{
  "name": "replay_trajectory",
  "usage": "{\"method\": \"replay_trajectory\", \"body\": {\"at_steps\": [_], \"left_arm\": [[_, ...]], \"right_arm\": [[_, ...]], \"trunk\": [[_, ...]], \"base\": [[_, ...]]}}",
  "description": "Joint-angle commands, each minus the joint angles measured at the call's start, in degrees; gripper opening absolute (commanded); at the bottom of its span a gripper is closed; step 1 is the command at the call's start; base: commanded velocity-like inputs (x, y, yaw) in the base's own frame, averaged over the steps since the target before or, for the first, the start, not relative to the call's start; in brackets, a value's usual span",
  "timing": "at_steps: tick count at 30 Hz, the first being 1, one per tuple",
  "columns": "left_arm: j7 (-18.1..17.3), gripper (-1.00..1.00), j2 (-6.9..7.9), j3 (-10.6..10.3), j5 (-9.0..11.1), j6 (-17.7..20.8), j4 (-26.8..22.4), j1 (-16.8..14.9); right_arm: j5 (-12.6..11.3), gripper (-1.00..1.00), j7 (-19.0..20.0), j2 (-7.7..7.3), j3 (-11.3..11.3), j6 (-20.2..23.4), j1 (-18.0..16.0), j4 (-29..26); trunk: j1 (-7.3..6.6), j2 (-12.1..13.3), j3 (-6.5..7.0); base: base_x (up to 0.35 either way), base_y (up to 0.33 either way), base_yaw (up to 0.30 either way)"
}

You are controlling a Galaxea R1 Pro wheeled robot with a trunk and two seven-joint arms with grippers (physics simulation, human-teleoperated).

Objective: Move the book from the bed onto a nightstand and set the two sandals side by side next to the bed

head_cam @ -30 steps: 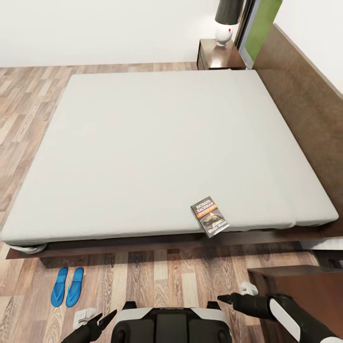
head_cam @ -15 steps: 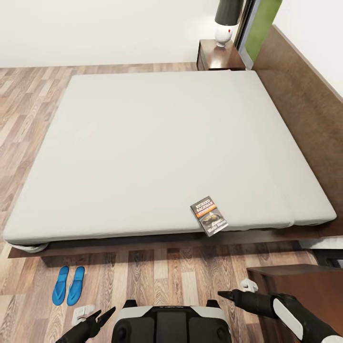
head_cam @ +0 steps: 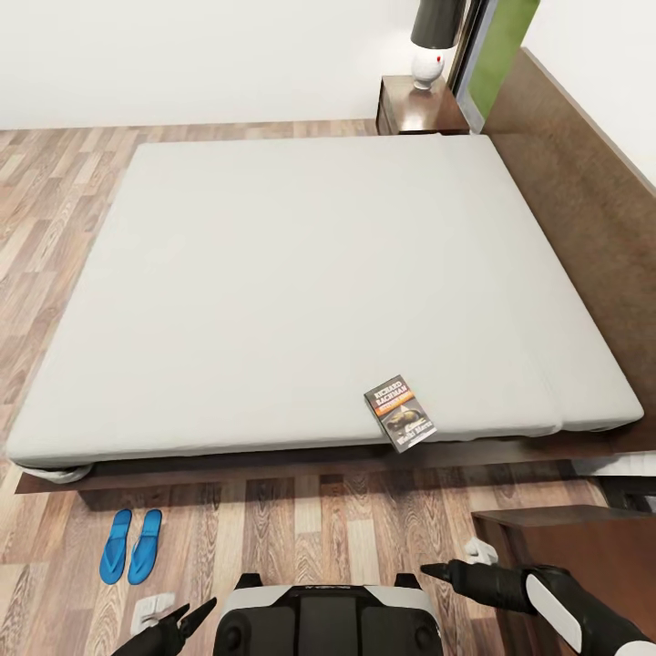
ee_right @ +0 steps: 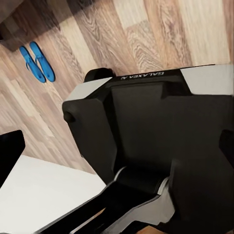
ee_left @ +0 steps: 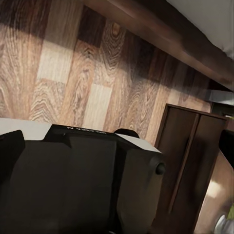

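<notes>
Nearest the camera, the left gripper (head_cam: pixel 196 616) has dropped lower and moved slightly away from the robot's black-and-white base (head_cam: pixel 321 621) compared with half a second ago; its two dark fingers stand apart in a narrow V and hold nothing. The right gripper (head_cam: pixel 435 573) has also sunk slightly. Its dark tip tapers to a point, so whether it is parted or closed cannot be told; nothing is seen in it. The bed and floor keep their places in the head view, so the base appears parked. Judged from this, both arms are settling and the book step has not yet begun.

Ahead and to the left of the left gripper, the two flat bright blue flip-flop sandals (head_cam: pixel 130 546) lie side by side on the wood-plank floor (head_cam: pixel 310 519), just beside the dark brown bed frame (head_cam: pixel 273 463).

Ahead of the right gripper, well apart from it, the small thin paperback book (head_cam: pixel 401 413) lies flat at the near edge of the light-grey mattress (head_cam: pixel 301 273), one corner overhanging. Its dark cover shows white lettering, an orange band and a dark picture.

Just right of the right gripper stands a low dark brown wooden nightstand (head_cam: pixel 583 538).
</notes>
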Motion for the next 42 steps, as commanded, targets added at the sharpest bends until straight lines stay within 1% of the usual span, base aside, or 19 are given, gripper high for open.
{"method": "replay_trajectory", "body": {"at_steps": [1,6,7,10,14,34,37,40,42], "left_arm": [[-0.27,1.00,-0.01,0.13,0.11,0.17,0.03,-0.02],[-0.27,1.00,-0.01,0.13,0.11,0.17,0.03,-0.02],[-0.27,1.00,-0.01,0.13,0.11,0.17,0.03,-0.02],[-0.27,1.00,-0.01,0.13,0.11,0.17,0.03,-0.02],[-0.27,1.00,-0.01,0.13,0.11,0.19,0.03,-0.02],[-0.27,1.00,-0.01,0.13,0.11,0.18,0.03,-0.02],[-0.27,1.00,-0.01,0.13,0.11,0.17,0.03,-0.02],[-0.27,1.00,-0.01,0.13,0.14,0.21,0.03,-0.02],[-0.27,1.00,-0.01,0.13,0.18,0.21,0.03,-0.02]], "right_arm": [[-0.44,1.00,-0.03,-0.06,0.27,0.23,-0.04,0.29],[-0.44,1.00,-0.03,-0.06,0.27,0.24,-0.04,1.91],[-0.44,1.00,-0.03,-0.06,0.27,0.23,-0.04,8.09],[-0.44,1.00,-0.03,-0.06,0.26,0.22,-0.04,8.09],[-0.44,1.00,-0.03,-0.06,0.26,0.22,-0.04,8.15],[-0.44,1.00,-0.03,-0.06,0.26,0.22,-0.04,8.13],[-0.44,1.00,0.16,-0.09,0.26,0.22,-0.04,7.82],[-0.44,1.00,3.29,-0.36,0.26,0.17,-0.04,7.52],[-0.40,1.00,9.29,-0.58,0.26,0.15,-0.04,7.79]], "trunk": [[0.02,-0.07,-0.05],[0.02,-0.07,-0.05],[0.02,-0.07,-0.05],[0.02,-0.07,-0.05],[0.02,-0.07,-0.05],[0.02,-0.07,-0.05],[0.02,-0.07,-0.05],[0.02,-0.07,-0.05],[0.02,-0.07,-0.05]], "base": [[0.000,0.000,0.000],[0.000,0.000,0.000],[0.000,0.000,0.000],[0.000,0.000,-0.002],[0.000,0.000,-0.161],[0.000,0.000,-0.277],[0.000,0.000,-0.180],[0.000,0.000,-0.051],[0.000,0.000,-0.019]]}}
